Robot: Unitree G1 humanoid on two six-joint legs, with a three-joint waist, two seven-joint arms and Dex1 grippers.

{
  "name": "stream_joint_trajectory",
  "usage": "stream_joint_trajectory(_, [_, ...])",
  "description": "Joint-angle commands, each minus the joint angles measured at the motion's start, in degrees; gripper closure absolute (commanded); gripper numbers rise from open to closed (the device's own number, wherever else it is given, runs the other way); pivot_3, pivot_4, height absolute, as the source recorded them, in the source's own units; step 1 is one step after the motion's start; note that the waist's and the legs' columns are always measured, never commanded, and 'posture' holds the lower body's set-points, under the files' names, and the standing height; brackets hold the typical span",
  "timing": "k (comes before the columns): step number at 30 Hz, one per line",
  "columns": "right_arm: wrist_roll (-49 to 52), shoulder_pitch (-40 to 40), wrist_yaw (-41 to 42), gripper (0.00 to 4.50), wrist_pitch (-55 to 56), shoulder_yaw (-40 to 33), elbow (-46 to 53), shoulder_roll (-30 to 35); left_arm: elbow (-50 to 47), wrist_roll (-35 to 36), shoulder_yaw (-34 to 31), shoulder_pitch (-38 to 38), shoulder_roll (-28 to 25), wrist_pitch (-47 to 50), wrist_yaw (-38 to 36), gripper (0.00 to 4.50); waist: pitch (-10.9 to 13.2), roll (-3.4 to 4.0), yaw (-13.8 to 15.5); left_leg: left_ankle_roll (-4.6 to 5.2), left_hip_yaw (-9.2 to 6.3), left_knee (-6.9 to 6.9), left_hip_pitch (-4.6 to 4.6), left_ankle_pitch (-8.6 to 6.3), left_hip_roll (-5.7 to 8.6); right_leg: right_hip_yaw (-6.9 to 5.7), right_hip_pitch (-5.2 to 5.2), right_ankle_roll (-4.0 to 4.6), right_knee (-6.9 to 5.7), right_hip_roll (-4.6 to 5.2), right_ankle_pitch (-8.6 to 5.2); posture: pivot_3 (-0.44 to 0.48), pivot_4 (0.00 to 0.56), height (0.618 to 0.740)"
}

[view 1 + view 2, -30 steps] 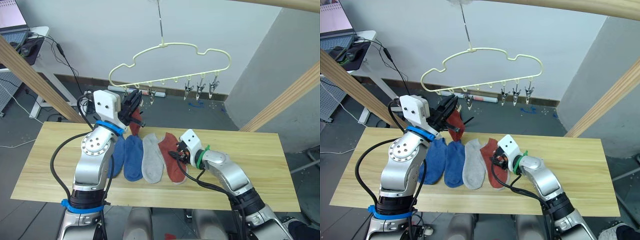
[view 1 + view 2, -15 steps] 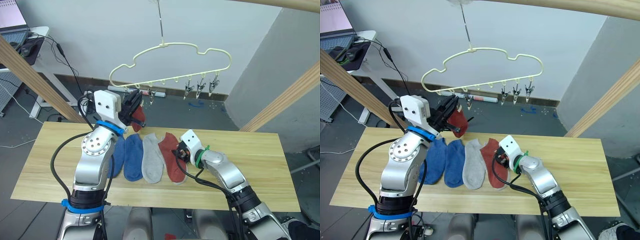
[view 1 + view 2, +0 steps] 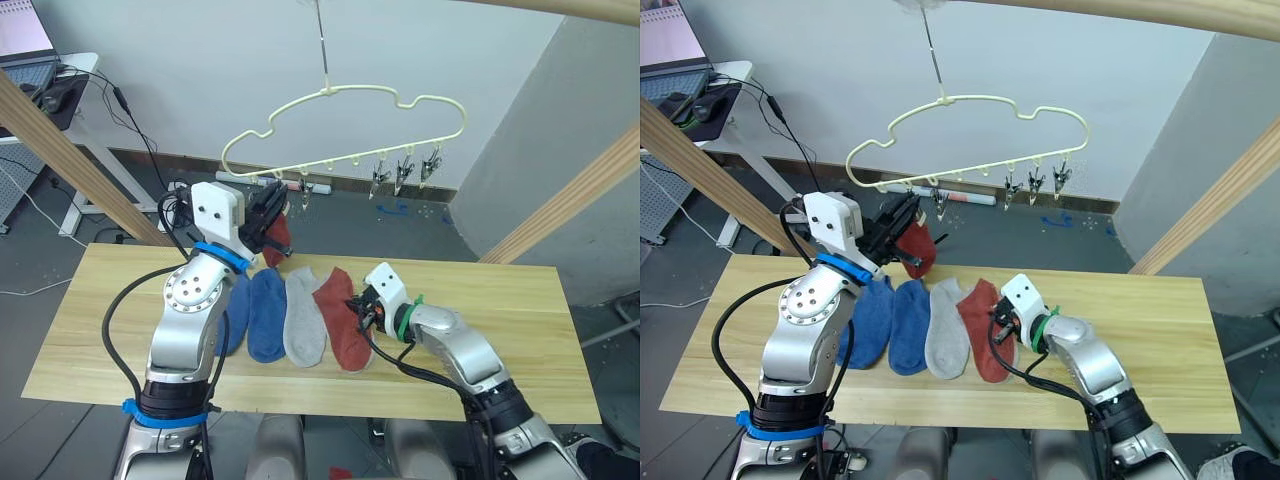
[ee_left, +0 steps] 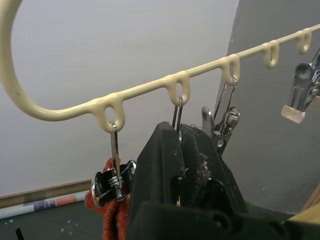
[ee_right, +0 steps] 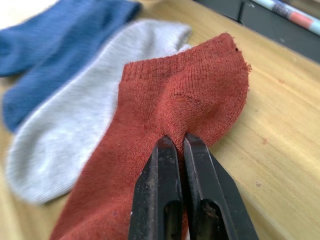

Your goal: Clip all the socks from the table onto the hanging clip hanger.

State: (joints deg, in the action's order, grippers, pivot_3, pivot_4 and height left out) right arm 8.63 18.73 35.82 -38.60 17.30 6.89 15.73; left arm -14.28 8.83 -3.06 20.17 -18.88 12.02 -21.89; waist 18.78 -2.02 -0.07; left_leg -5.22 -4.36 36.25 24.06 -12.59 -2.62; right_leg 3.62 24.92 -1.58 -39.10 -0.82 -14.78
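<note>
Comparing with a second ago: right gripper (image 5: 176, 150) has slid onto the rust sock (image 5: 170, 105) on the table (image 3: 520, 330), fingers pinched on its knit.
Left gripper (image 4: 181, 150): raised at the clip hanger (image 3: 345, 125); closed.
Hung sock (image 3: 917, 245): rust red, clipped at the hanger's left end.
Room: bare planks right of the rust sock on the table.
Partly hidden: the clip behind the left fingers.
</note>
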Motion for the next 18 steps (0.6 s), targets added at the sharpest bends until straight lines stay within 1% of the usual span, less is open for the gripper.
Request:
stream_joint_trajectory(1, [4.7, -0.62, 3.31, 4.45, -4.88, -1.9, 9.26, 2.74, -1.04, -0.06, 0.05, -0.91, -0.3, -0.16, -0.04, 4.5, 0.0, 0.0, -0.02, 0.0, 0.0, 0.0, -0.01, 0.0, 0.0, 0.0, -0.02, 0.0, -0.01, 0.0, 0.0, 0.102, 0.313, 0.74])
stream_joint_trajectory(5, [7.22, -0.47, 3.89, 4.45, -9.85, -4.35, 13.99, 6.66, -1.03, 0.09, 0.43, -0.81, 0.11, -0.11, -0.05, 4.5, 0.0, 0.0, -0.02, 0.0, -0.01, 0.0, -0.09, 0.0, -0.01, 0.0, -0.09, -0.07, 0.0, -0.02, -0.04, 0.093, 0.317, 0.74])
stream_joint_trajectory(10, [9.22, -0.14, 3.7, 4.45, -12.9, -6.06, 14.33, 9.24, -0.85, 0.23, 0.27, -1.12, 0.02, -0.32, -0.23, 4.5, 0.0, 0.0, -0.04, 0.01, -0.01, 0.0, -0.1, 0.0, 0.01, 0.01, -0.12, -0.06, 0.02, -0.01, -0.03, 0.084, 0.318, 0.74])
stream_joint_trajectory(13, [9.63, 0.01, 3.47, 4.45, -13.43, -5.24, 13.41, 9.38, -0.64, 0.16, 0.43, -0.91, 0.11, -0.35, -0.21, 4.5, 0.0, 0.0, -0.07, 0.01, 0.0, 0.0, -0.11, 0.0, 0.0, 0.01, -0.12, -0.06, 0.02, -0.02, -0.03, 0.088, 0.316, 0.74])
stream_joint_trajectory(18, [9.28, 0.87, 2.52, 4.45, -12.95, -3.73, 12.41, 7.65, -0.48, 0.11, 0.42, -0.57, 0.01, -0.37, -0.21, 4.5, 0.0, 0.0, -0.07, 0.01, 0.0, 0.0, -0.11, 0.0, 0.01, 0.01, -0.13, -0.25, 0.02, -0.01, -0.15, 0.092, 0.318, 0.74])
